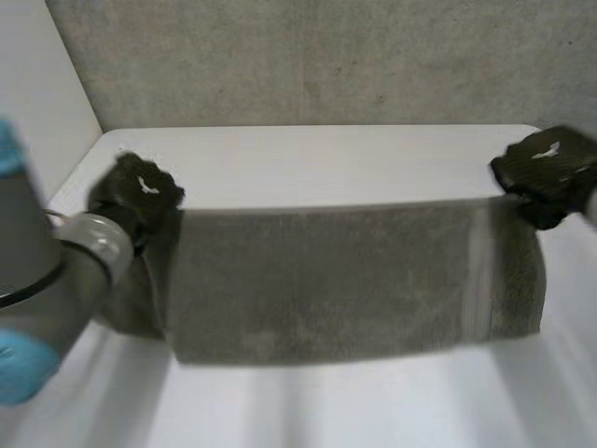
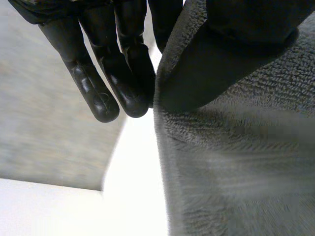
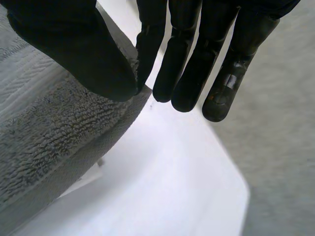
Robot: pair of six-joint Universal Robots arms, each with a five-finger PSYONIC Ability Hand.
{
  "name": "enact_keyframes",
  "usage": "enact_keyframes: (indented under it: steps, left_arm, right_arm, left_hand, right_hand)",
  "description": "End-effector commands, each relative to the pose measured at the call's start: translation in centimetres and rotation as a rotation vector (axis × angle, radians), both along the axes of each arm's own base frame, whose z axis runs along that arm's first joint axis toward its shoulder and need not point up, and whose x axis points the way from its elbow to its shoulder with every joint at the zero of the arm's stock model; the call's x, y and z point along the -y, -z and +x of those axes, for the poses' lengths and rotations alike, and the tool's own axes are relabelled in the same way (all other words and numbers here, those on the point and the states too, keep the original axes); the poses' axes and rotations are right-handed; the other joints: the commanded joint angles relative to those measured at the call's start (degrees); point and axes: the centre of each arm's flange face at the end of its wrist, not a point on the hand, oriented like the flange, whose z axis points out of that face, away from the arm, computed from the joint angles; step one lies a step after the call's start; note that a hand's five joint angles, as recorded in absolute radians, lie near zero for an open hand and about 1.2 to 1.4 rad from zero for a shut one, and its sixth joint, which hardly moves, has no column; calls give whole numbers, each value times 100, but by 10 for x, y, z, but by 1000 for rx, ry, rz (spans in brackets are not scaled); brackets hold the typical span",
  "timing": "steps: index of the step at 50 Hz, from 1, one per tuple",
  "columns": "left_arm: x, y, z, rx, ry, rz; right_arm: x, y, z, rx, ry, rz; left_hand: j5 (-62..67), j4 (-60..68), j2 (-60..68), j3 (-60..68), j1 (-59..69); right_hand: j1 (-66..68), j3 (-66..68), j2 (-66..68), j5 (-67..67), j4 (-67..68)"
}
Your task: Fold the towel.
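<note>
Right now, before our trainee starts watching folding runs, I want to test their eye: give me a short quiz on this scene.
1. True or false: the towel lies bunched in a heap on the table.
2. The left hand holds the towel at: A its middle; B a corner; C nowhere.
3. Fill in: the right hand pinches the towel between thumb and ___.
Key: 1 false; 2 B; 3 fingers.
</note>
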Motion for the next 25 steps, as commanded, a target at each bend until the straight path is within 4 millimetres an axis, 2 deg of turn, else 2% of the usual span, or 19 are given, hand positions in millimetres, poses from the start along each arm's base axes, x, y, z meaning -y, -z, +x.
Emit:
enact_keyframes:
  steps: [1, 2, 3, 5, 6, 7, 8, 10, 11, 13, 14, 15, 16, 17, 19, 21, 22, 24, 25]
  left_arm:
    - [47, 33, -21, 21, -1, 33]
    - [58, 28, -26, 9, 0, -1]
    - [58, 28, -26, 9, 0, -2]
    - [81, -5, -36, -26, 3, -134]
    - [81, -5, -36, -26, 3, -135]
    - [90, -30, -40, -45, 0, -221]
    - [90, -30, -40, -45, 0, -222]
    - [100, -89, -45, -107, -7, -423]
    - [100, -89, -45, -107, -7, -424]
    - [97, -145, -43, -194, -25, -609]
    - [97, -145, -43, -194, -25, -610]
    - [89, -167, -39, -226, -34, -677]
    - [89, -167, -38, -227, -34, -677]
    - [82, -182, -33, -250, -51, -717]
    - [76, -186, -29, -255, -64, -724]
    - [67, -170, -25, -233, -71, -672]
    - [67, -169, -25, -233, -71, -672]
    - [57, -143, -20, -201, -69, -598]
    - [57, -143, -20, -201, -69, -598]
  right_arm:
    - [35, 31, 32, -55, 24, 0]
    - [45, 30, 38, -45, 26, -44]
    - [45, 30, 38, -45, 26, -45]
    - [70, 8, 48, 0, 39, -204]
    - [70, 8, 48, 1, 39, -204]
    - [79, -13, 51, 38, 54, -308]
    - [79, -13, 51, 38, 54, -309]
    - [86, -63, 53, 144, 94, -517]
    - [86, -63, 53, 144, 95, -518]
    - [76, -116, 52, 272, 101, -711]
    - [76, -116, 52, 273, 101, -712]
    - [69, -134, 50, 320, 96, -775]
    - [68, -134, 50, 320, 96, -776]
    - [63, -142, 48, 350, 93, -808]
    - [60, -141, 45, 359, 93, -805]
    - [54, -121, 45, 359, 77, -739]
    - [54, -121, 45, 359, 77, -738]
    - [43, -100, 44, 353, 48, -663]
    - [43, -100, 44, 353, 48, -662]
  left_hand:
    - [1020, 1022, 1023, 1032, 1094]
    - [1020, 1022, 1023, 1032, 1094]
    - [1020, 1022, 1023, 1032, 1094]
    - [1020, 1022, 1023, 1032, 1094]
    - [1020, 1022, 1023, 1032, 1094]
    - [1020, 1022, 1023, 1032, 1094]
    - [1020, 1022, 1023, 1032, 1094]
    - [1020, 1022, 1023, 1032, 1094]
    - [1020, 1022, 1023, 1032, 1094]
    - [1020, 1022, 1023, 1032, 1094]
    - [1020, 1022, 1023, 1032, 1094]
    - [1020, 1022, 1023, 1032, 1094]
    - [1020, 1022, 1023, 1032, 1094]
    - [1020, 1022, 1023, 1032, 1094]
    - [1020, 1022, 1023, 1032, 1094]
    - [1020, 1022, 1023, 1032, 1094]
    - [1020, 1022, 1023, 1032, 1094]
    - [1020, 1022, 1023, 1032, 1094]
    - [1020, 1022, 1023, 1032, 1094]
  right_hand:
    - [2534, 1204, 1278, 1392, 1164]
    - [2534, 1204, 1278, 1392, 1164]
    - [2534, 1204, 1278, 1392, 1164]
    - [2534, 1204, 1278, 1392, 1164]
    - [2534, 1204, 1278, 1392, 1164]
    - [2534, 1204, 1278, 1392, 1164]
    - [2534, 1204, 1278, 1392, 1164]
    - [2534, 1204, 1278, 1392, 1164]
    - [2534, 1204, 1278, 1392, 1164]
    - [2534, 1204, 1278, 1392, 1164]
    - [2534, 1204, 1278, 1392, 1164]
    - [2534, 1204, 1278, 1392, 1164]
    - [2534, 1204, 1278, 1392, 1164]
    - [2534, 1204, 1278, 1392, 1164]
    - [2534, 1204, 1278, 1392, 1164]
    - [2534, 1204, 1278, 1392, 1164]
    - [2534, 1204, 1278, 1392, 1164]
    - [2534, 1204, 1278, 1392, 1164]
    - [2534, 1204, 1278, 1392, 1164]
